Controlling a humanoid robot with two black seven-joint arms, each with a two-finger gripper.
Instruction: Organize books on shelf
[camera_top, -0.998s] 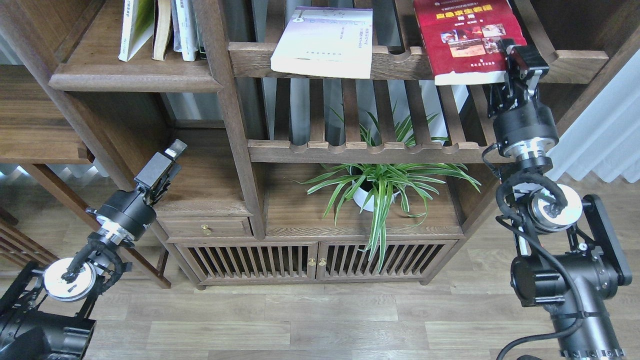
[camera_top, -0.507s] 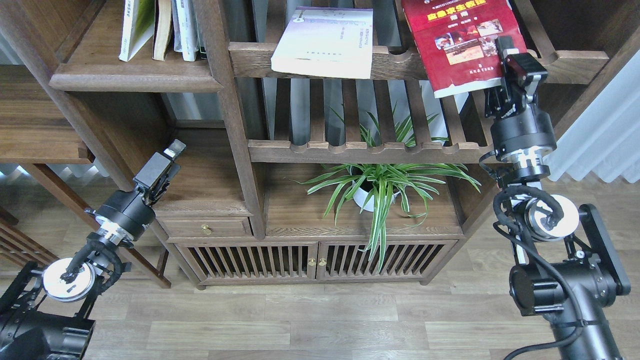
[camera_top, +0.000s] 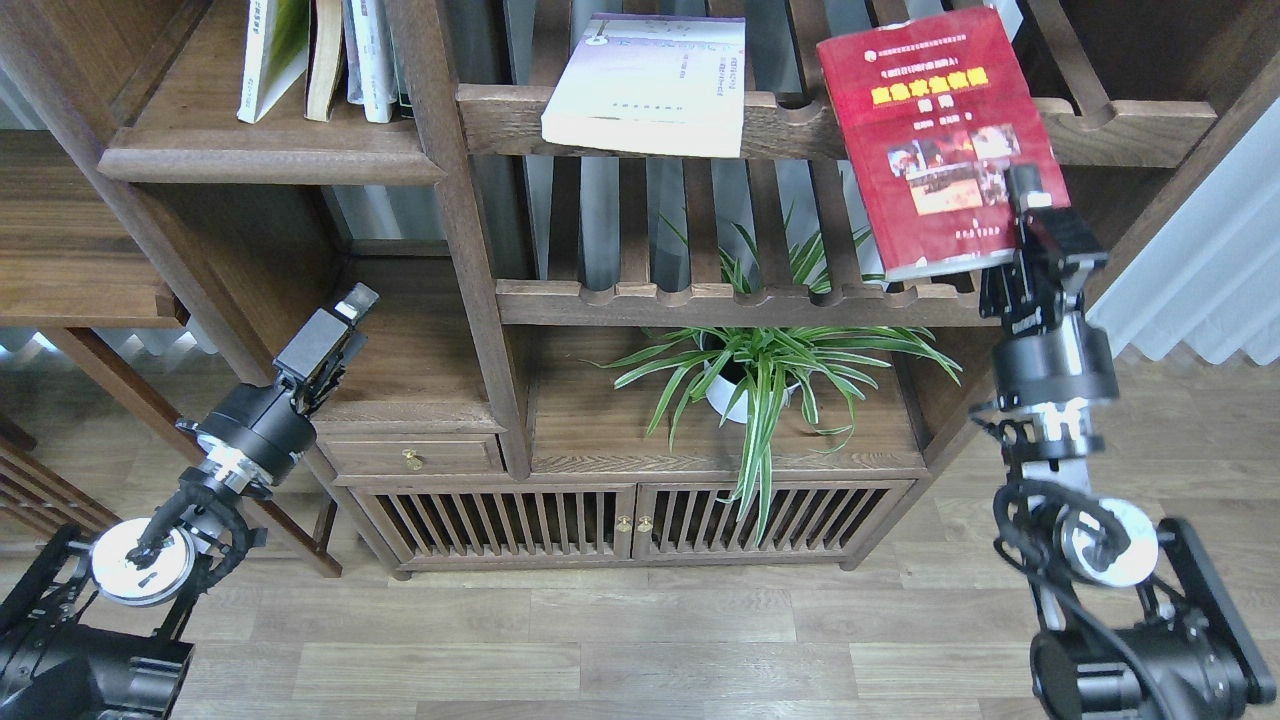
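- The right gripper (camera_top: 1030, 205) clamps the lower right corner of the dark red book (camera_top: 935, 140), one finger lying over the cover.
- The red book is tilted, cover facing the camera, its top edge over the upper slatted rack (camera_top: 790, 125) and its bottom edge hanging in front of the slats, just above the lower scalloped rail (camera_top: 720, 300).
- The pale lavender-white book (camera_top: 650, 85) lies flat on that same upper rack, left of the red book and apart from it, its near edge jutting over the front rail.
- The solid dark-brown shelf (camera_top: 270, 160) sits left of the upper rack, beyond the upright post; a few books (camera_top: 320, 55) stand on it, the leftmost with a white and green cover.
- The left gripper (camera_top: 345, 312) hangs well below that shelf, near the small drawer (camera_top: 410, 455), holding nothing; whether its fingers are apart I cannot tell.
- A potted spider plant (camera_top: 770, 370) stands beneath the lower rail, on the cabinet top.
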